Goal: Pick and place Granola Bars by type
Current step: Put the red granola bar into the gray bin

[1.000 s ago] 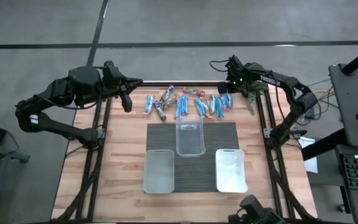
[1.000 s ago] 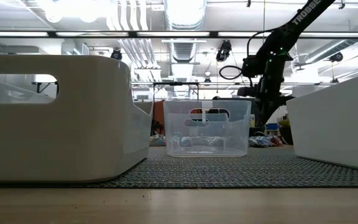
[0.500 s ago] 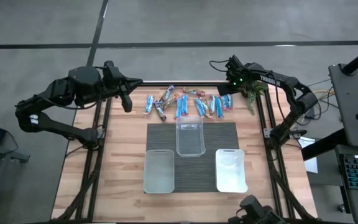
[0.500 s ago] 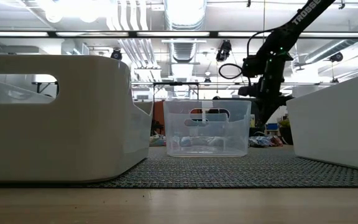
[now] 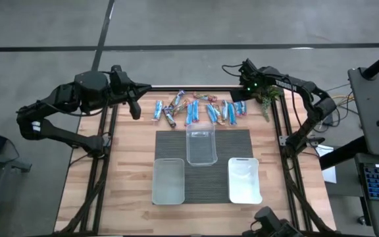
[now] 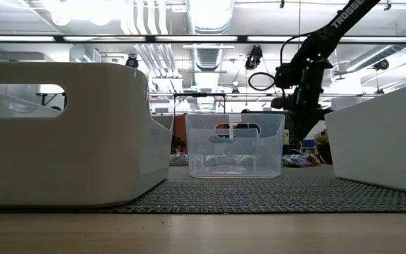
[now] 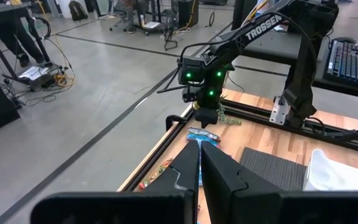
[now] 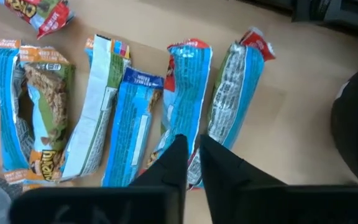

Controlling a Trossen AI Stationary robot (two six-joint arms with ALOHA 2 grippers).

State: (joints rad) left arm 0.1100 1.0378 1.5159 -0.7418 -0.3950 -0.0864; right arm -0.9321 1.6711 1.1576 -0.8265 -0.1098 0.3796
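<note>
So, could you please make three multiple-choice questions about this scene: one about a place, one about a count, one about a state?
1. Where do the granola bars lie?
A. Inside the tubs
B. On the bare wood at the table's far edge, beyond the mat
C. On the floor

2. How many tubs stand on the grey mat?
A. One
B. Five
C. Three

3. What is in the middle clear tub?
A. Nothing
B. Blue bars
C. The green plant

Answers: 1 B, the high view shows the bars in a loose row past the mat's edge, under the right gripper. 2 C, one clear tub in the middle and two nearer the front. 3 A, its bottom shows bare from above.
</note>
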